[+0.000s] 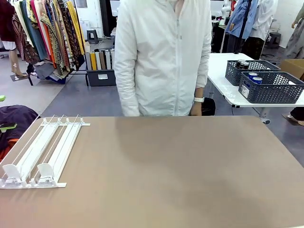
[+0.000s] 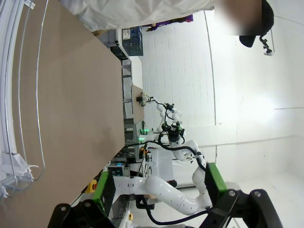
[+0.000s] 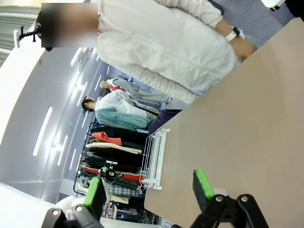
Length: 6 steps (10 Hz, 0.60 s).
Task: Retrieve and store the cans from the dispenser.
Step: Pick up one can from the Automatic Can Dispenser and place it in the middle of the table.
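- Table (image 1: 180, 180): broad brown top; a person (image 1: 161, 57) in a white jacket stands at its far edge, hands down at their sides.
- Dispenser (image 1: 42, 152): white sloped rack at the table's left side, its long axis running from the far edge toward the robot, stoppers at the near end. Its lanes look empty.
- Baskets (image 1: 270, 85): two dark lattice ones on a separate white table at far right; cans (image 1: 254, 78) with blue and dark sides show inside them.
- Left gripper (image 2: 156, 187): fingers spread wide, holding nothing. It looks across the table with the dispenser's rails along one edge of its view, so this arm is likely the nearer one.
- Right gripper (image 3: 149, 190): fingers apart, empty; the dispenser lies well off across the table.
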Available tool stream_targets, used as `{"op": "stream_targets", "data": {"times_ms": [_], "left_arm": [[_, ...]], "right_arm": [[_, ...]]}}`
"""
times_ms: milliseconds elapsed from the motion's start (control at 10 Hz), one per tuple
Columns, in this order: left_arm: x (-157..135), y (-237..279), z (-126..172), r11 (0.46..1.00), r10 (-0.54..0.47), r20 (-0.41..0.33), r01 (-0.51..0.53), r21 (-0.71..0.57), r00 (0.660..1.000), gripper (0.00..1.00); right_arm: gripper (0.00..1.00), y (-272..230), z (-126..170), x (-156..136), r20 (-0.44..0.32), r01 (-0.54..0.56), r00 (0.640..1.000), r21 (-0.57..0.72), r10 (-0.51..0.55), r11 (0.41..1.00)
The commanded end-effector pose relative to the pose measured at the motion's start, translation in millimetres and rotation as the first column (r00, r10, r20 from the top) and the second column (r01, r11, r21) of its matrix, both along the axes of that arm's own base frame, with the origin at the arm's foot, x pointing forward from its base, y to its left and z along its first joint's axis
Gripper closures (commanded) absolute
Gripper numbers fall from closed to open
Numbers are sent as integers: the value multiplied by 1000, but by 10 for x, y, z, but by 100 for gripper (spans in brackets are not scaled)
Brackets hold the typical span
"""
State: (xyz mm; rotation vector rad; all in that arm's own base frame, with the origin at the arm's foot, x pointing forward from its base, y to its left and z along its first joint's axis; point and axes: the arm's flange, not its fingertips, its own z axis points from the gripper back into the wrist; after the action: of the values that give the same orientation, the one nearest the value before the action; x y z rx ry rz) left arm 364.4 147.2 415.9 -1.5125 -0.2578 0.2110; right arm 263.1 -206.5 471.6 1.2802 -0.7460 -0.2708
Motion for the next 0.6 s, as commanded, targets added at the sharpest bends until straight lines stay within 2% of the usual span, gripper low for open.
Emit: {"op": "stream_targets", "data": {"times_ms": [0,500], "left_arm": [[-30,-20,35,1000,7,9,-6,-20,1000,0],[-30,-20,35,1000,7,9,-6,-20,1000,0]], "right_arm": [[0,12,33,31,25,9,1000,19,-9,1000],[0,12,33,31,25,9,1000,19,-9,1000]]}}
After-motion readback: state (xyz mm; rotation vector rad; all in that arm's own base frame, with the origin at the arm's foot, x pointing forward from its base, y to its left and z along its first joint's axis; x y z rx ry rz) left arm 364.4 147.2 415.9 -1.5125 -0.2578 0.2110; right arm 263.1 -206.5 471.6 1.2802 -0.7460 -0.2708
